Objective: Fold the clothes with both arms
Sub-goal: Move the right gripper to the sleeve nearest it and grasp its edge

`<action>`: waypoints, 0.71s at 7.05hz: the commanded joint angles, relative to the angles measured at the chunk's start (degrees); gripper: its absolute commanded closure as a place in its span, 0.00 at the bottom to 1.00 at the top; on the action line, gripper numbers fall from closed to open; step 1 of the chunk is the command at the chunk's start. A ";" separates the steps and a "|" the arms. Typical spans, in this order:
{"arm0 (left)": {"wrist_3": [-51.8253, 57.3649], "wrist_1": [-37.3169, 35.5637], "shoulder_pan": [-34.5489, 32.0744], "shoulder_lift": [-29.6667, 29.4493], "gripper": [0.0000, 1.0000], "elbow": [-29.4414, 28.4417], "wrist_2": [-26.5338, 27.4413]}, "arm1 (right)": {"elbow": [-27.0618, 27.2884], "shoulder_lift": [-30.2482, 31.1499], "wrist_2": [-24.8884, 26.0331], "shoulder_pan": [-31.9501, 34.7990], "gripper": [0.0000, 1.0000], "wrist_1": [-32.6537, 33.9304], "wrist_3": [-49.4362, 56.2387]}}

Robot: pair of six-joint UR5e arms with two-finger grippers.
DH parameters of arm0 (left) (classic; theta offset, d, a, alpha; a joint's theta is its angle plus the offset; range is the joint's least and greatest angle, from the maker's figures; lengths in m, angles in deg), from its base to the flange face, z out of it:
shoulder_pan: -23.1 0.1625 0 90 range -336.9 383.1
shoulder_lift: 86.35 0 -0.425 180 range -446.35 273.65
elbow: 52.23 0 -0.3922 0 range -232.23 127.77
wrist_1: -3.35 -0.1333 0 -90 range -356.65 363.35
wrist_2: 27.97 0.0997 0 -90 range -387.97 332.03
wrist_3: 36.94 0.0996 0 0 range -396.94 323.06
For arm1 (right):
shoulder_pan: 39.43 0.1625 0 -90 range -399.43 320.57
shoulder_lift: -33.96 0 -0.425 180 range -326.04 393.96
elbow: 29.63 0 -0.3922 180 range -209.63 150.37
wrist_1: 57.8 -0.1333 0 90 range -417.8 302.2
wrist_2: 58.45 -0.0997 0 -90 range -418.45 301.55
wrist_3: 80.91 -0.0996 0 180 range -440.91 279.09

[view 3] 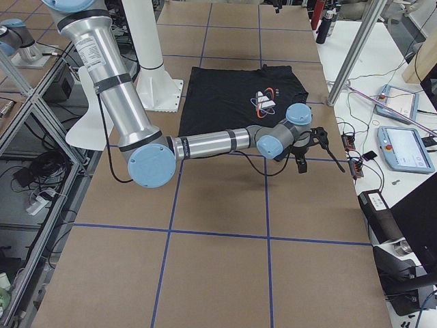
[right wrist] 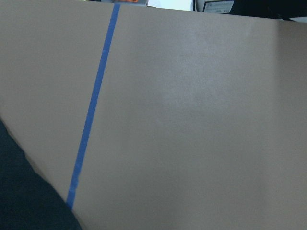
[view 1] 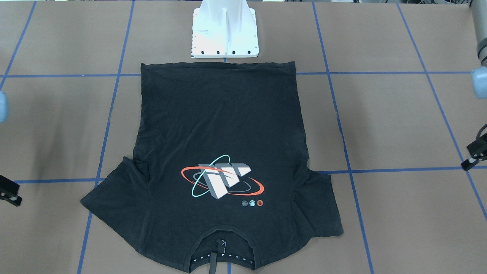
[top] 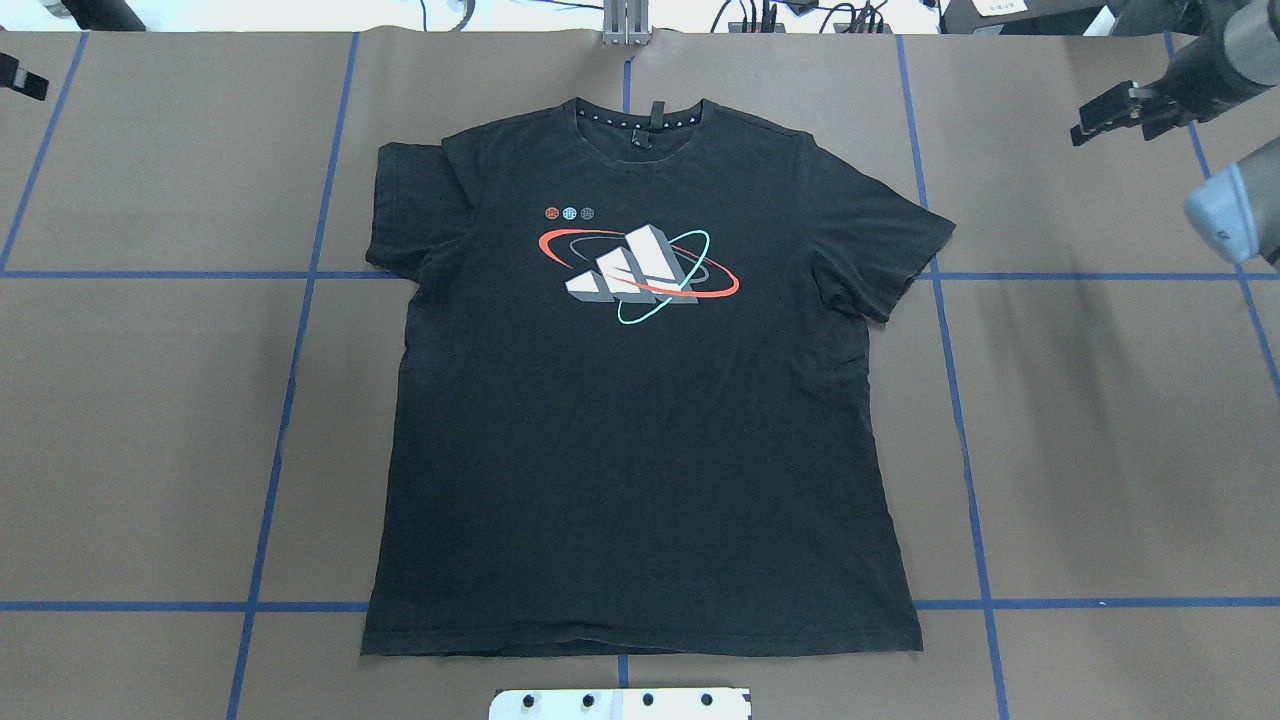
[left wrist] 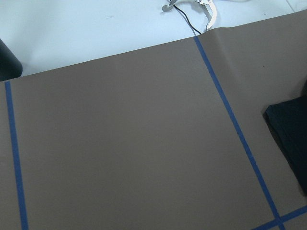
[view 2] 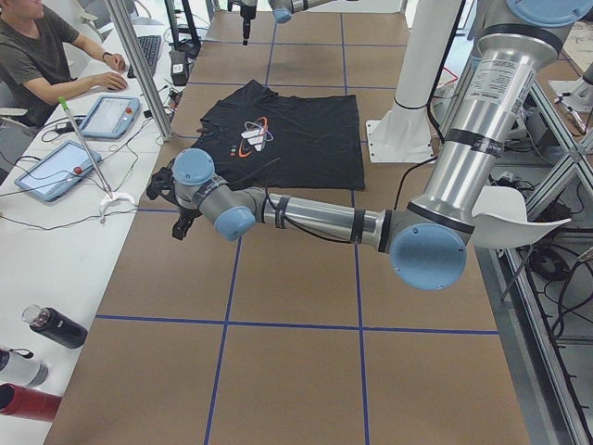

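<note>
From across the table [view 1: 399, 125], the black T-shirt [view 1: 220, 125] lies flat and spread out with its print [view 1: 222, 180] facing up. The hem is just beside the white pedestal base [view 1: 224, 34] and the collar is on the far side of the T-shirt from that base. Only a bit of the left tool [view 1: 473, 154] shows at the frame's edge, well clear of the T-shirt's sleeve. The right tool [view 1: 8, 192] is well clear of the other sleeve. I cannot tell how wide either stands.

From overhead, the T-shirt [top: 640, 450] covers the crossing blue tape lines [top: 290, 400], with both sleeves out. The right tool [top: 1115, 112] hangs off beyond the T-shirt's shoulder, apart from the cloth. The left tool [top: 22, 78] is cut off at the corner. The gap between the fingers of either one is still unclear from here.

From the left end, the near left arm [view 2: 315, 221] reaches out low, and its tool is just off the T-shirt's sleeve corner. A person [view 2: 37, 56] sits at a side desk beyond the T-shirt.

From the right end, the right arm [view 3: 212, 143] does the same on the T-shirt's other side.

The left wrist camera catches only a dark corner of the T-shirt [left wrist: 292, 139] on brown table. The right wrist camera likewise shows a dark edge [right wrist: 24, 201]. No fingers show in either wrist view.
</note>
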 commanded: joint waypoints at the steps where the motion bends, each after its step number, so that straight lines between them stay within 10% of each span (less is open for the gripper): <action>1: -9.86 12.89 5.10 -2.47 0.00 -7.31 5.13 | -1.96 -1.72 5.67 -6.05 0.00 -8.80 -7.13; 5: -17.71 13.26 10.30 -5.21 0.00 -7.15 9.39 | -5.65 -1.64 6.91 -11.67 0.02 -12.28 -10.05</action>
